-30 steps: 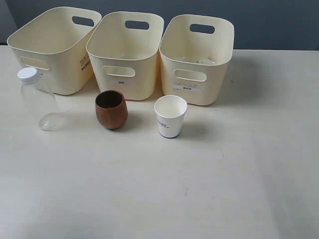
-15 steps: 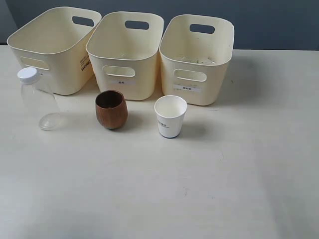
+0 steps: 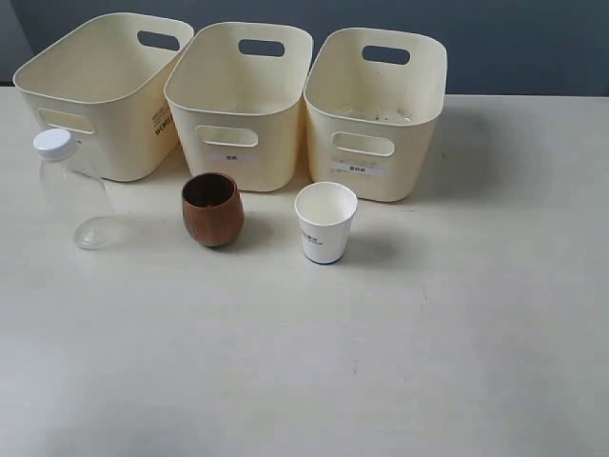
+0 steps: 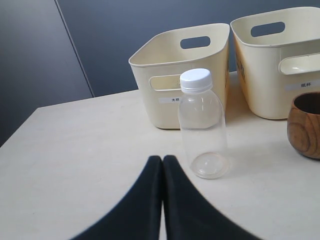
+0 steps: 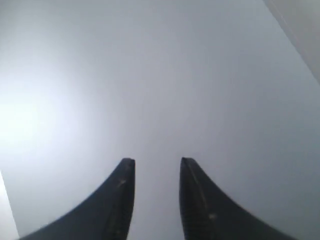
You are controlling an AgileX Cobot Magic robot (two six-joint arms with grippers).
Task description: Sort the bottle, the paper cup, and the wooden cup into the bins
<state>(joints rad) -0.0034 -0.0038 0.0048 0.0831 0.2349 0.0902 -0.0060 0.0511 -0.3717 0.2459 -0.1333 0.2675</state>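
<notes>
Three cream-yellow bins stand in a row at the back of the table: left bin (image 3: pixel 100 90), middle bin (image 3: pixel 238 100), right bin (image 3: pixel 376 109). In front of them stand the clear bottle (image 3: pixel 71 190) with its white cap, the brown wooden cup (image 3: pixel 213 209) and the white paper cup (image 3: pixel 325 223). Neither arm shows in the exterior view. In the left wrist view my left gripper (image 4: pixel 162 159) is shut with nothing in it, a little short of the bottle (image 4: pixel 201 125); the wooden cup (image 4: pixel 305 124) is at the frame's edge. My right gripper (image 5: pixel 157 161) is open and empty, facing a blank grey surface.
The pale table (image 3: pixel 381 362) stretches wide in front of the cups. A dark wall (image 3: pixel 514 43) stands behind the bins. The left wrist view shows a table corner (image 4: pixel 35 112) beside a grey panel (image 4: pixel 35 60).
</notes>
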